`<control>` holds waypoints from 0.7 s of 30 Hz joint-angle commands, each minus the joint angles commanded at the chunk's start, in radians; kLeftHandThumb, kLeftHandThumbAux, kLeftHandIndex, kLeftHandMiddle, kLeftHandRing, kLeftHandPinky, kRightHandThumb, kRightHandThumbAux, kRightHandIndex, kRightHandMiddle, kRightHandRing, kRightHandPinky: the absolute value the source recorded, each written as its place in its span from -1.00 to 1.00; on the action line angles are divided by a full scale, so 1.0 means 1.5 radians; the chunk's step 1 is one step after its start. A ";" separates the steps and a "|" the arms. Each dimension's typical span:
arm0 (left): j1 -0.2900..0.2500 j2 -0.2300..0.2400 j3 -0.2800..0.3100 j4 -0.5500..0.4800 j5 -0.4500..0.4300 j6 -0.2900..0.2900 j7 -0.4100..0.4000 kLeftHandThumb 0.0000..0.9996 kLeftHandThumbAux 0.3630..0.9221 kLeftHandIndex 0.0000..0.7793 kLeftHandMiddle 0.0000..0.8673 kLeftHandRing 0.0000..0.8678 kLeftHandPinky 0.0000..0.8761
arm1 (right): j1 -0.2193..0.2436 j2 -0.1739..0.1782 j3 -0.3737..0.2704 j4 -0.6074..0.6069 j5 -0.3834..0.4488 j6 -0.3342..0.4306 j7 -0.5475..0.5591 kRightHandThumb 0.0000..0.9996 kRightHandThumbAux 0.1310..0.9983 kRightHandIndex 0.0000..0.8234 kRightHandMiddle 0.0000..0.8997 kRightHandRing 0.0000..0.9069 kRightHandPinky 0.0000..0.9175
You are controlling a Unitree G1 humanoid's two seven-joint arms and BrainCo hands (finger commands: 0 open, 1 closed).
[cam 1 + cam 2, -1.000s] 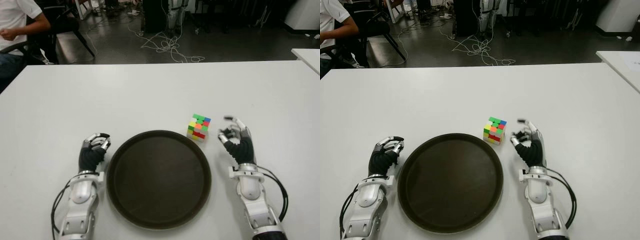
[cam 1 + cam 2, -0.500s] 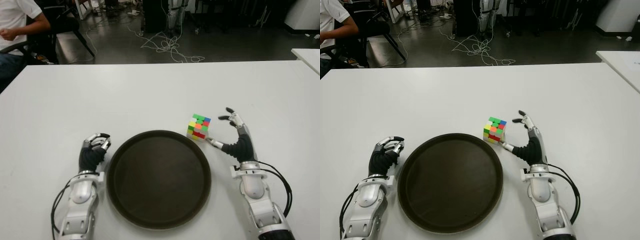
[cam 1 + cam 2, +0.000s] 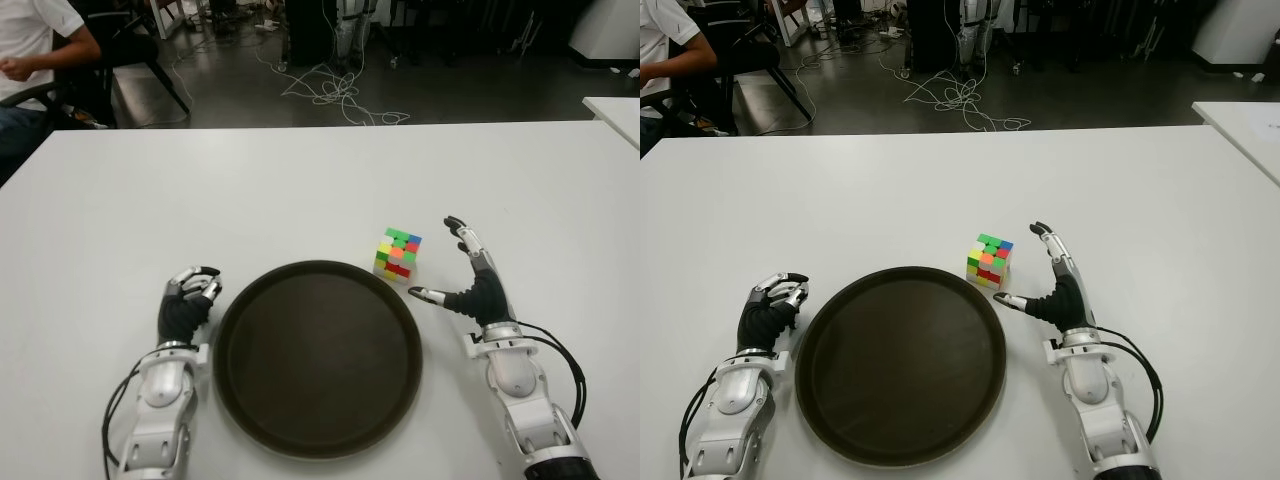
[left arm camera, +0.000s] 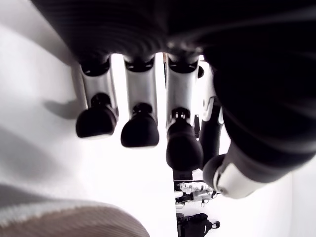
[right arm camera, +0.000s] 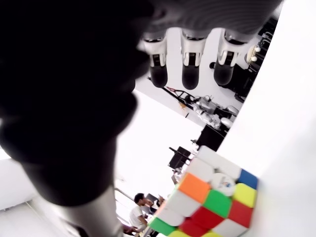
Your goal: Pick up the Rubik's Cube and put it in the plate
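Just beside the spread right hand (image 3: 468,278) sits the Rubik's Cube (image 3: 398,253).

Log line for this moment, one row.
phase: pre-grasp | right hand: open beside Rubik's Cube, not touching | cube: on table, behind plate rim | left hand: curled, left of plate

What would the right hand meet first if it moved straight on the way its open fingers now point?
Probably the Rubik's Cube: the right hand is open beside it, not touching, and the cube lies between thumb and fingers. Depth is uncertain.
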 joint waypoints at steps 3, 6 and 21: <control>0.000 -0.001 0.000 0.000 0.000 0.000 0.000 0.42 0.22 0.14 0.86 0.88 0.84 | -0.002 -0.002 0.000 0.007 0.002 -0.008 0.000 -1.00 0.85 -0.85 -0.78 -0.82 -0.76; 0.000 -0.002 0.000 0.001 0.000 -0.001 0.002 0.42 0.22 0.14 0.86 0.89 0.85 | -0.003 -0.002 0.000 0.009 0.006 -0.011 0.004 -1.00 0.85 -0.84 -0.78 -0.82 -0.77; -0.002 -0.005 0.001 0.005 0.003 -0.005 0.007 0.42 0.22 0.14 0.87 0.90 0.87 | -0.001 -0.004 0.000 -0.008 0.030 -0.002 0.036 -1.00 0.85 -0.86 -0.79 -0.83 -0.79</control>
